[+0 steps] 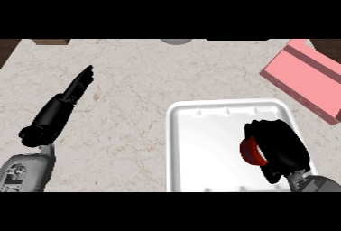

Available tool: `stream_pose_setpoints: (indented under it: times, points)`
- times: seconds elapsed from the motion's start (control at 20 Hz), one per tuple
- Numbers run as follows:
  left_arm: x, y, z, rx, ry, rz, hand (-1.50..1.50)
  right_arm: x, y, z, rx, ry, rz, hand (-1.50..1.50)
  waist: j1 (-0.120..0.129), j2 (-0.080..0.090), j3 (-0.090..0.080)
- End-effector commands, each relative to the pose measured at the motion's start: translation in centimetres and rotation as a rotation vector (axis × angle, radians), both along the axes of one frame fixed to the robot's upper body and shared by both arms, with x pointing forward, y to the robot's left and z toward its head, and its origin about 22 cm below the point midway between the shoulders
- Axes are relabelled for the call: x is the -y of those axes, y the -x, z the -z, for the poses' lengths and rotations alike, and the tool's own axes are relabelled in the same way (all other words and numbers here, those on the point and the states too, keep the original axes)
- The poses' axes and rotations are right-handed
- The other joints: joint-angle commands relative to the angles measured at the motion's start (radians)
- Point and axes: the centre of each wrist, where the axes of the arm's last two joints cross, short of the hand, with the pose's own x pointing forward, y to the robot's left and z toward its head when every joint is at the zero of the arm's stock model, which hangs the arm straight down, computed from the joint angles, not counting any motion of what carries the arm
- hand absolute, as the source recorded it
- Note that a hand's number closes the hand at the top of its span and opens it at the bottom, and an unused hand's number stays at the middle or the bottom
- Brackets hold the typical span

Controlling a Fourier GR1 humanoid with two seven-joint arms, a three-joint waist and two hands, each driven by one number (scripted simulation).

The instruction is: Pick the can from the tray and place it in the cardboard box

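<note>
A white tray (200,135) lies on the marble counter at the lower right. Over its right part my right hand (279,146) curls round a red can (249,151), of which only a red edge shows at the hand's left side. A pink box (307,76) sits at the upper right, tilted, beyond the tray's far right corner. My left hand (75,90) is open at the left, fingers straight and pointing away, nowhere near the tray.
A grey round object (177,41) peeks in at the counter's far edge, and a brown item (52,42) shows at the far left corner. Bare marble (133,90) stretches between my left hand and the tray.
</note>
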Motion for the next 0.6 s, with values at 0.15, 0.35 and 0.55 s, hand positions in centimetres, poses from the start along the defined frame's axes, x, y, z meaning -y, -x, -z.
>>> stream_pose_setpoints:
  times: [0.15,0.35,0.55]
  points:
    - [2.1,-0.7,-0.6,-0.001,0.000,0.034,0.00,-4.4,-6.2,-1.8,0.034,-0.213,-0.182,1.50,0.038,0.012,0.003]
    - [1.9,-0.7,-0.5,0.005,0.009,0.041,0.00,-5.2,-10.0,-2.7,0.095,-0.331,-0.281,1.50,0.036,0.011,0.003]
    - [1.3,0.1,0.8,0.006,-0.001,0.012,0.00,-4.1,-12.3,-4.1,0.238,-0.281,-0.343,1.50,0.020,0.007,0.002]
